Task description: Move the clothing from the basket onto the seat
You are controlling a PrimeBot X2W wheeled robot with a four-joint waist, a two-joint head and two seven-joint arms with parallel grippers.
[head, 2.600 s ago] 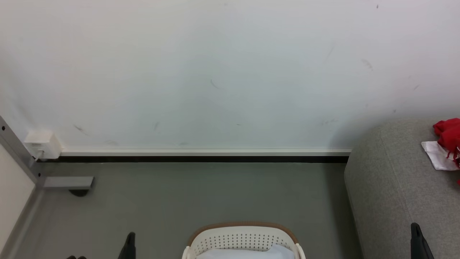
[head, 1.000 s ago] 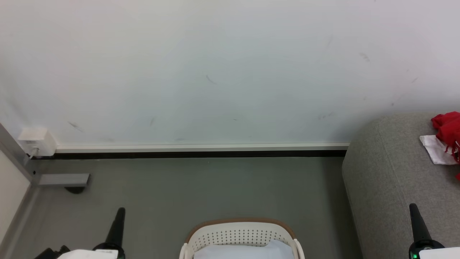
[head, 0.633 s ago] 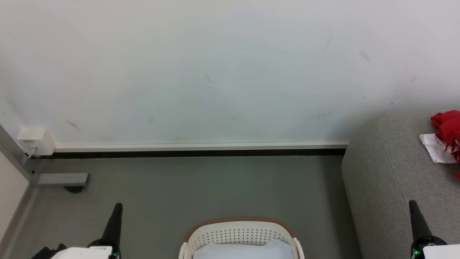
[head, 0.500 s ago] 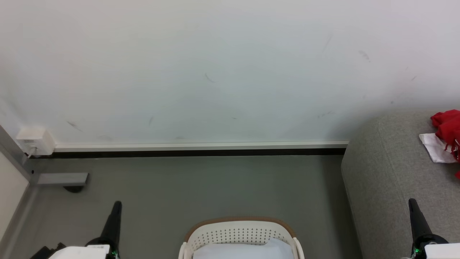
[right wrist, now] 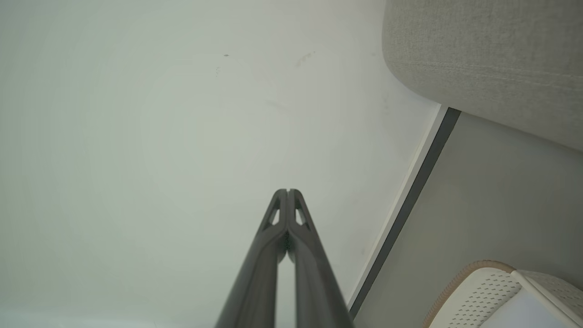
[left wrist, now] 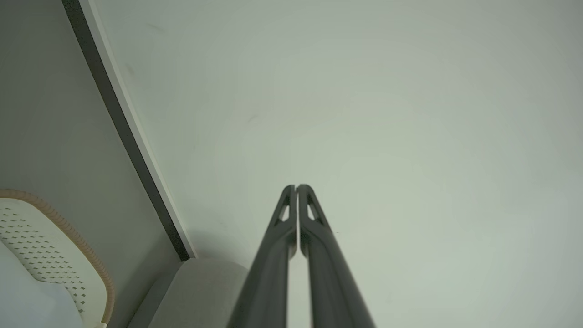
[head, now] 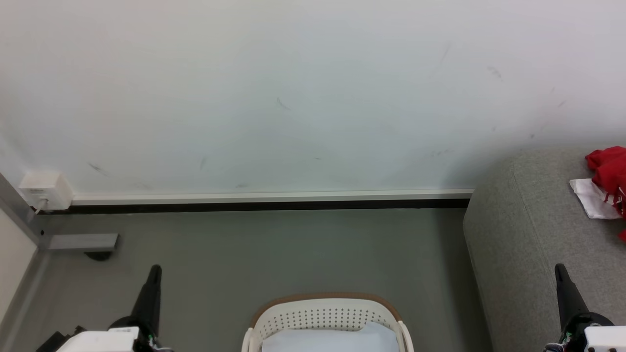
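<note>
Head view: the basket [head: 325,317] is cut off by the bottom edge, and a pale bluish-white lump [head: 332,341] is seen lying inside it, though what it is can't be told. Red clothing [head: 608,168] is found on the seat [head: 528,234], touched by a white piece [head: 589,198] and chopped by the right edge. The left claw [head: 155,269] and right claw [head: 559,267] are both pressed together

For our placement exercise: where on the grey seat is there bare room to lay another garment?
Free: on the seat, the top from its rounded corner across to the clothing, and the stretch nearer the robot below the white cloth. Crowded: the head view's right edge, where the clothing lies.
</note>
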